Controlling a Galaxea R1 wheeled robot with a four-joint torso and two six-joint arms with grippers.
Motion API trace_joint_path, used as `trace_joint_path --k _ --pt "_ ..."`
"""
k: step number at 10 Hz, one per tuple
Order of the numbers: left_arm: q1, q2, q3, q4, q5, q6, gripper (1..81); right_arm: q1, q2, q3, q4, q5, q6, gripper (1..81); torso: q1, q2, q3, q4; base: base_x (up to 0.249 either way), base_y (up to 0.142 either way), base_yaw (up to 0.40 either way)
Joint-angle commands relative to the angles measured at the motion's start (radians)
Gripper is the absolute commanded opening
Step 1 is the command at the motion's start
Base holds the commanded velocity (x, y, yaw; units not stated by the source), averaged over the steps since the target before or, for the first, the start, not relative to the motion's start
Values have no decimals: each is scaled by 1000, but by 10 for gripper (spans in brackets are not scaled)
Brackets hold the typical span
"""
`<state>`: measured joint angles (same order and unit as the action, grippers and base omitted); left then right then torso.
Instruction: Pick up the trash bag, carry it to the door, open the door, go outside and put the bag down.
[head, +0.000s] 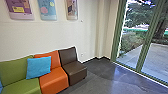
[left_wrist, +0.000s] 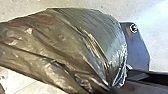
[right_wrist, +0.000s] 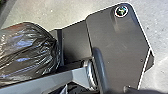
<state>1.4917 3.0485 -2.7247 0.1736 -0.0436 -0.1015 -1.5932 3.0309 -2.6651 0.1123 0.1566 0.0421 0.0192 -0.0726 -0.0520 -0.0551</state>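
Observation:
In the left wrist view the dark, shiny trash bag (left_wrist: 62, 42) is large, its folds drawn together beside the black arm parts, where my left gripper (left_wrist: 111, 87) is shut on it. The right wrist view also has the trash bag (right_wrist: 27, 52), bulging and creased, beside the robot's dark plate and jointed bar. How my right gripper stands cannot be made out. A tall glass door (head: 143, 53) with green framing is at the right of the head view, and paving shows through its glass.
Along the wall at the left runs a row of seats: green (head: 18, 70), orange (head: 53, 77) and brown (head: 74, 70), with a blue cushion (head: 38, 67) on them. Dark, glossy floor (head: 107, 75) stretches between the seats and the glass. Trees stand outside.

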Motion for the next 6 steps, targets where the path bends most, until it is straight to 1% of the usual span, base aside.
trace_joint_path --k 1,6 --pt "-52 -2 3 12 51 6 10 43 -1 -14 -8 -51 1 811 0 0 0 0 0 0 -307" --pt "-53 -2 3 12 54 6 10 44 9 -25 -13 -51 -2 811 0 0 0 0 0 0 -318"
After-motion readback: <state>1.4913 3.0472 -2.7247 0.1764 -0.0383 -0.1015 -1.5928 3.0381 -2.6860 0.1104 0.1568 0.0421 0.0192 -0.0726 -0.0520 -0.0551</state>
